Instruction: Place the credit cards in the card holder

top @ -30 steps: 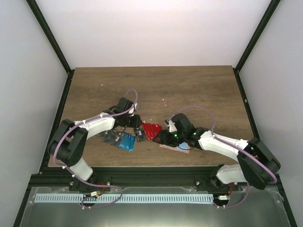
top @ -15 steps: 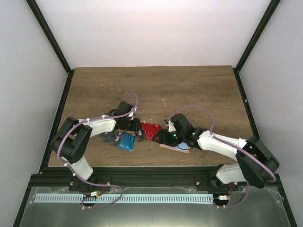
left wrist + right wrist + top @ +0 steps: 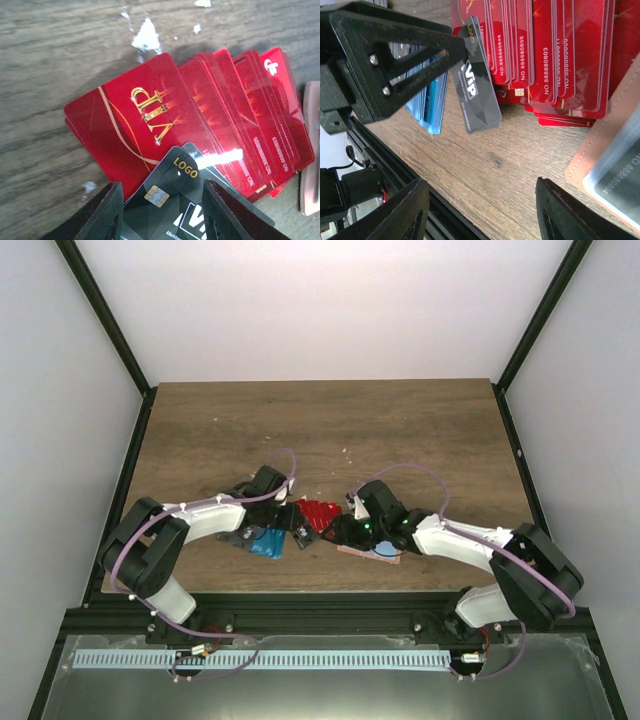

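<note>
Several glossy red credit cards (image 3: 200, 110) lie fanned on the wooden table (image 3: 330, 430), also seen in the top view (image 3: 320, 514). My left gripper (image 3: 162, 192) is open low over their near edge, with the corner of a dark grey card (image 3: 182, 197) lying between its fingers (image 3: 102, 215). That card also shows in the right wrist view (image 3: 477, 85). The tan card holder (image 3: 372, 552) lies open to the right of the red cards; its edge (image 3: 607, 150) has a grey card in its clear pocket. My right gripper (image 3: 480, 200) is open and empty beside it (image 3: 346, 530).
A stack of blue cards (image 3: 268, 540) and more dark cards (image 3: 232, 533) lie left of the red fan, under the left arm. The blue stack also shows in the right wrist view (image 3: 432, 100). The table's black front rail (image 3: 320, 600) is close.
My left gripper has slid toward the front, up to the red cards and over the dark card. The right arm has barely moved.
</note>
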Motion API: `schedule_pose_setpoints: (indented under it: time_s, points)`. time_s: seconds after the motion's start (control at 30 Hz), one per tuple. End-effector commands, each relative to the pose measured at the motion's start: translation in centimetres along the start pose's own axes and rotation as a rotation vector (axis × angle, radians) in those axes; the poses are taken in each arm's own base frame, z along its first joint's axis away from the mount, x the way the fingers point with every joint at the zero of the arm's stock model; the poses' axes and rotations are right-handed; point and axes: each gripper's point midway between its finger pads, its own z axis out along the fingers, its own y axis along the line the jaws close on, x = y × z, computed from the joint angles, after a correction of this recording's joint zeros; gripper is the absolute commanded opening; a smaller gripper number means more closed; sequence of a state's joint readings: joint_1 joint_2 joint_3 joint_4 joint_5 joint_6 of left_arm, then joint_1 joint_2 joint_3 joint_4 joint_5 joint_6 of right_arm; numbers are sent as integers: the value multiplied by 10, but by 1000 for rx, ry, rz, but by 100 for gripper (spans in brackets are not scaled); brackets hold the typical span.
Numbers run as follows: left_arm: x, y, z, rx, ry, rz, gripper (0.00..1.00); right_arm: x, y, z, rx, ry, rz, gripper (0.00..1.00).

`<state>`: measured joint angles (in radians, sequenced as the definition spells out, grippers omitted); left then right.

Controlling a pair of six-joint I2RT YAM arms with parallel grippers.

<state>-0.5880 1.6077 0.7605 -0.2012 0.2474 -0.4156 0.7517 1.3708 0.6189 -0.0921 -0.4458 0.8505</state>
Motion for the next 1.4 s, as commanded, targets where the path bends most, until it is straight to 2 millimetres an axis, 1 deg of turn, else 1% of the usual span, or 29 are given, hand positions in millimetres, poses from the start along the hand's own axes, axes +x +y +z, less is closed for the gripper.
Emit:
schedule_pose_setpoints:
  time_s: [0.0,0.17,0.33,0.47,0.63,0.77,0.87,0.97,1.17,1.27,1.37]
  points:
    - [9,-10,1,-3,17,22,46,-11,20,2,-50,-20,-29,60]
    - [13,-18,0,-49,16,54,46,-11,17,10,-48,-5,-22,56]
    - [14,-17,-2,-103,9,74,45,-9,15,21,-38,16,-23,52]
    - [13,-19,-6,-133,-1,96,46,-9,13,30,-27,30,-22,46]
    - [15,-25,-6,-111,2,113,46,-14,12,37,-9,29,-29,37]
    - [18,-29,-2,-82,12,118,46,-16,13,44,-2,42,-38,33]
    - [18,-30,-1,-78,12,118,46,-15,12,49,20,52,-47,32]
    - [18,-30,0,-77,12,122,46,-15,6,52,59,51,-48,30]
    - [19,-29,1,-79,17,128,46,-15,-10,46,144,28,-61,36]
    - [19,-29,2,-78,18,130,46,-11,-21,45,183,31,-64,37]
    - [18,-30,3,-76,19,130,45,-5,-22,49,172,56,-65,36]
